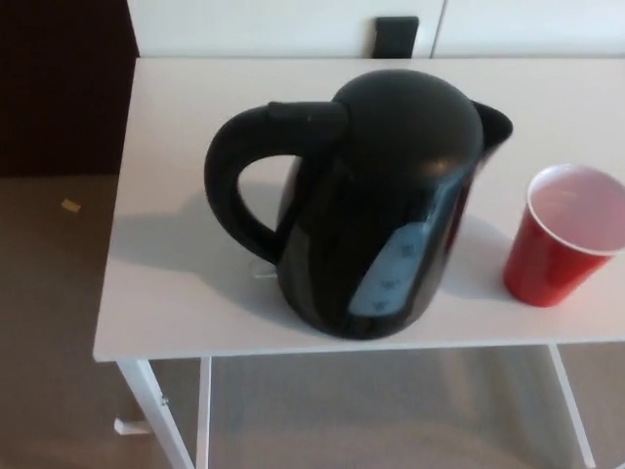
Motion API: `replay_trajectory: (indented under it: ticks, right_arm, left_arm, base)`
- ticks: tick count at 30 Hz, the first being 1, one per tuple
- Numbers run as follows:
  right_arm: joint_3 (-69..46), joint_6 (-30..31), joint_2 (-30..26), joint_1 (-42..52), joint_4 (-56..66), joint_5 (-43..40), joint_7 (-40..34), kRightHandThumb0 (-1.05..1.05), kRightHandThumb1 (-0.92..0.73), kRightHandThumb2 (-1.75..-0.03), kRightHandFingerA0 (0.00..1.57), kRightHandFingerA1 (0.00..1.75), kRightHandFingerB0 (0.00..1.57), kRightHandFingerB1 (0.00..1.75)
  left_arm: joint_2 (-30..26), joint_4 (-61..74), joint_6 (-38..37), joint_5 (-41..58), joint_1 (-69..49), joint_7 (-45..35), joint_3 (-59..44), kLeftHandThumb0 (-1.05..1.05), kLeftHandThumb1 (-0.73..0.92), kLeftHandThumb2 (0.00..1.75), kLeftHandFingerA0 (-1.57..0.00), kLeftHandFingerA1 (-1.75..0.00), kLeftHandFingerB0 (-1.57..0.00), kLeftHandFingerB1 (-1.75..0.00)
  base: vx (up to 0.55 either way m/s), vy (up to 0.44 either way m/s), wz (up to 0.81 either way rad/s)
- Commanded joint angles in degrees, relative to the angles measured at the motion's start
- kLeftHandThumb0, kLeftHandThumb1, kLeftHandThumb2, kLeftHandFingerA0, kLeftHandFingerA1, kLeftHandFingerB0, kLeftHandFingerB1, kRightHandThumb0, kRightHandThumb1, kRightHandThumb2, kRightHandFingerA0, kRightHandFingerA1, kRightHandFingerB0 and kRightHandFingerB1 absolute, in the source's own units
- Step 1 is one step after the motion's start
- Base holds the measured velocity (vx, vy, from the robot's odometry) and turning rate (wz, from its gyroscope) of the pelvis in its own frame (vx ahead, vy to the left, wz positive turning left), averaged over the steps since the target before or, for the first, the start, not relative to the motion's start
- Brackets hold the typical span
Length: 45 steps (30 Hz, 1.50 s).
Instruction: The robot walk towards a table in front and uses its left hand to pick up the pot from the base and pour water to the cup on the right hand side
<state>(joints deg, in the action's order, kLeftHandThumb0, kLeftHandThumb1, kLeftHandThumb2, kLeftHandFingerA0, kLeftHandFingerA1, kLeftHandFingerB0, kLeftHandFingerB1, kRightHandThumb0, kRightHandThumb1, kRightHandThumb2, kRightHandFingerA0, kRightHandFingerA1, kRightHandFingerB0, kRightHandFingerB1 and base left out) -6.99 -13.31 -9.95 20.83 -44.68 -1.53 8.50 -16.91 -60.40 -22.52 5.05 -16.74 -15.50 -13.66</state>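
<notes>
Neither of the robot's hands shows up in the head view, so I can't say whether they're open or closed, or holding anything. With no hand to measure from, I'll go by the robot's own left-hand and right-hand sides.

Closest to the robot is the beige floor [49, 322], seen under the table's front edge. A white table leg [156, 425] drops down on the left-hand side, with a small white bit [130, 426] next to it, too small to make out. A little tan scrap [70, 205] lies on the floor further out to the left.

Then there's the white table [166, 293]. The black pot [381, 205] stands upright near the front edge, roughly mid-table, lid closed. Its big loop handle [229, 186] points to the left-hand side and its spout [493, 122] points to the right-hand side. A pale blue water window [395, 274] runs down the front of the body. I honestly can't pick the base out from the pot, it's all one black shape down there.

The red cup [562, 249] is on the right-hand side, upright and near the pot but not touching it, with its pale inside visible. Part of it is cut off by the picture edge.

Past the table's back edge is a white cabinet front [254, 27] with a black pull [396, 34]. A dark panel [59, 88] fills the far left.
</notes>
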Motion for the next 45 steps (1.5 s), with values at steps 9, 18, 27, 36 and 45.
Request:
replay_trajectory:
  ticks: [9, 18, 27, 36, 45]
  right_arm:
    - [-0.06, 1.46, -0.45, 0.95, 2.31, 0.07, -0.26, -0.25, -0.55, -0.56, 0.61, 0.49, 0.43, 0.41]
    - [0.18, 0.84, -0.76, 0.96, 2.59, 0.42, -0.13, -0.28, -0.54, -0.56, 0.60, 0.50, 0.46, 0.43]
    - [0.71, 1.30, -0.83, 0.54, 3.09, 1.43, -1.16, -0.28, -0.54, -0.56, 0.60, 0.48, 0.48, 0.43]
    - [1.01, 1.46, -0.99, 0.67, 3.72, 1.49, -0.96, -0.27, -0.54, -0.56, 0.60, 0.50, 0.48, 0.43]
    - [1.43, 1.60, -1.33, -0.07, 2.82, 1.79, -1.42, -0.24, -0.55, -0.56, 0.60, 0.48, 0.48, 0.43]
  left_arm:
    - [-0.80, -1.26, -1.10, -0.77, 0.28, 1.00, 0.63, -0.29, 0.59, 0.58, -0.49, -0.40, -0.39, -0.34]
    - [-0.68, -0.50, -0.44, -0.07, 0.30, 0.81, 0.29, -0.36, 0.49, 0.69, -0.47, -0.49, -0.36, -0.42]
    - [-0.68, 1.07, -0.66, -0.63, 0.03, 1.37, 0.52, -0.37, 0.50, 0.69, -0.45, -0.48, -0.37, -0.42]
    - [-0.62, 1.85, -0.40, -0.26, -0.52, 1.06, 0.69, -0.36, 0.50, 0.68, -0.45, -0.48, -0.37, -0.42]
    - [-0.38, 1.59, -0.64, -0.06, -0.42, 1.26, 0.53, -0.37, 0.49, 0.69, -0.48, -0.50, -0.38, -0.43]
  base:
    - [0.06, -0.120, -0.04]
    - [-0.10, 0.100, -0.03]
    - [0.00, 0.043, 0.00]
    - [-0.03, -0.085, 0.01]
    - [-0.05, 0.014, -0.05]
